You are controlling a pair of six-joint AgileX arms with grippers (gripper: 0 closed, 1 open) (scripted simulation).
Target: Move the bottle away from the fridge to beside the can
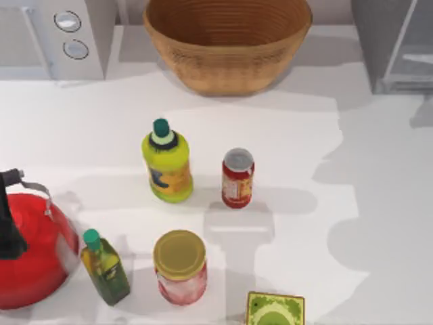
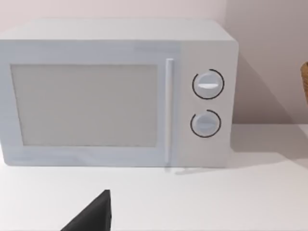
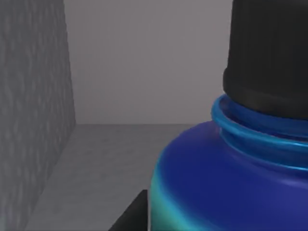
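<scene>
On my top feed the bench [image 1: 379,203] carries everything, and I place it all from the can [image 1: 237,178] standing near the middle. The fridge [image 1: 396,44] sits well beyond the can toward the far right corner, the woven basket [image 1: 226,40] directly behind the can, and the white microwave [image 1: 61,34] far off to its back left. The red kettle [image 1: 30,254] is well to the can's left at the bench edge. The yellow-green bottle [image 1: 167,166] stands just left of the can, the yellow-lidded jar [image 1: 180,267] in front of it. My right wrist feed has a blue bottle [image 3: 231,173] pressed close, beside a grey wall; I cannot tell either claw's state.
</scene>
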